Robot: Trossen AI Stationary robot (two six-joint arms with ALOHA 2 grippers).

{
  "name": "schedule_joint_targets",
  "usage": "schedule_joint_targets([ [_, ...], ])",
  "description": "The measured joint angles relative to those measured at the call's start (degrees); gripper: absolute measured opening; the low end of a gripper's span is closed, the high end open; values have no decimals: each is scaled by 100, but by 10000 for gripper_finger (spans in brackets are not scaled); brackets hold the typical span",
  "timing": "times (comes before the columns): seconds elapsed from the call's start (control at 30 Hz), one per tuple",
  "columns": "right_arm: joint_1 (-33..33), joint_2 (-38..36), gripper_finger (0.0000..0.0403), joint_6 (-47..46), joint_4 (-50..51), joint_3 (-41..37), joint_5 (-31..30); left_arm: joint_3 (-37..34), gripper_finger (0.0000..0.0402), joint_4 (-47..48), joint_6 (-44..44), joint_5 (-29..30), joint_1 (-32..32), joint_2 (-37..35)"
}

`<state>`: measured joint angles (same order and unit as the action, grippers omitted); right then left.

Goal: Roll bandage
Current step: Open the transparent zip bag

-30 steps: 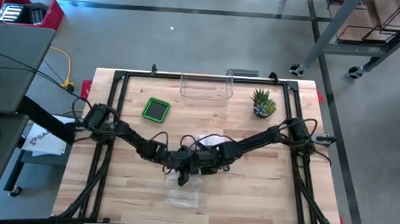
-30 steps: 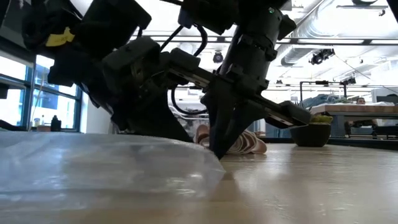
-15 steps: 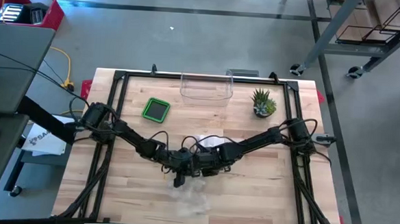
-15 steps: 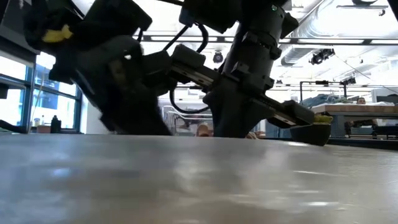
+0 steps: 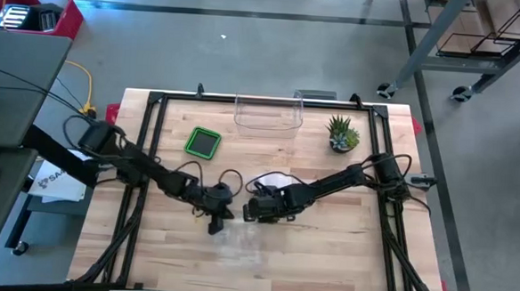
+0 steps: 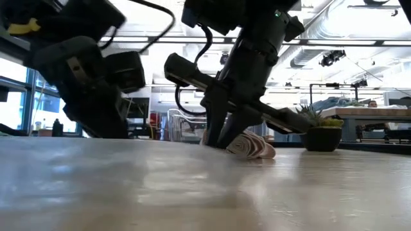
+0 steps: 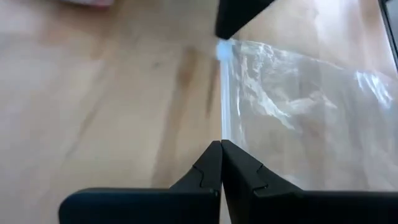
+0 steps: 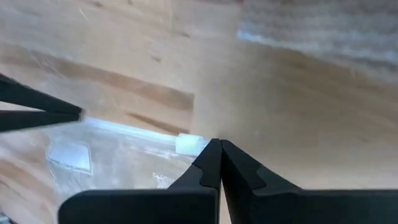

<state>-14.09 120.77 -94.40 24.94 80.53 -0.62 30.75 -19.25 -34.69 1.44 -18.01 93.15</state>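
Two dark robot arms meet near the middle of a wooden tabletop (image 5: pixel 325 256), each with its jaws fully closed on an edge of a clear plastic bag (image 7: pixel 298 118): the left gripper (image 5: pixel 215 222) on one side, the right gripper (image 5: pixel 249 213) beside it. The striped rolled bandage (image 6: pixel 252 147) lies on the tabletop just behind the right arm. A green container (image 5: pixel 203 142), a clear bin (image 5: pixel 267 113) and a potted plant (image 5: pixel 342 134) stand along the far side.

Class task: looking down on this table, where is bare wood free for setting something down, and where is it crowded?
Free: the table's near strip below both arms, and the wood between the green container and the left rail. Crowded: the middle, where the left tool and right tool meet over the clear plastic bag beside the bandage; also the far edge with the clear bin and plant.
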Motion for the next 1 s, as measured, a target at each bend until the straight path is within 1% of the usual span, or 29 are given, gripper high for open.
schedule_joint_targets([
  [0.17,-2,-29,0,31,-19,-4,-150,-445,0,122,-363,402,8,-835],
  [0.27,0,-58,0,65,-16,-4,-142,-466,0,29,-554,563,8,-1240],
  [0.33,0,-63,0,85,-19,-4,-135,-336,0,15,-695,702,-78,-1367],
  [0.4,-2,-63,0,86,-25,-4,-132,-108,0,204,-719,838,-255,-1343],
  [0.5,31,-66,0,192,-57,-4,-115,231,0,542,-851,990,-550,-997],
  [0.67,76,-68,0,334,-156,-4,-86,671,0,510,-1175,1026,-849,-418],
  [0.83,72,-74,0,407,-252,-4,-71,783,0,171,-1218,1065,-963,-259],
  [1.0,72,-76,0,445,-292,-4,-67,784,0,175,-1272,1076,-978,-283],
])
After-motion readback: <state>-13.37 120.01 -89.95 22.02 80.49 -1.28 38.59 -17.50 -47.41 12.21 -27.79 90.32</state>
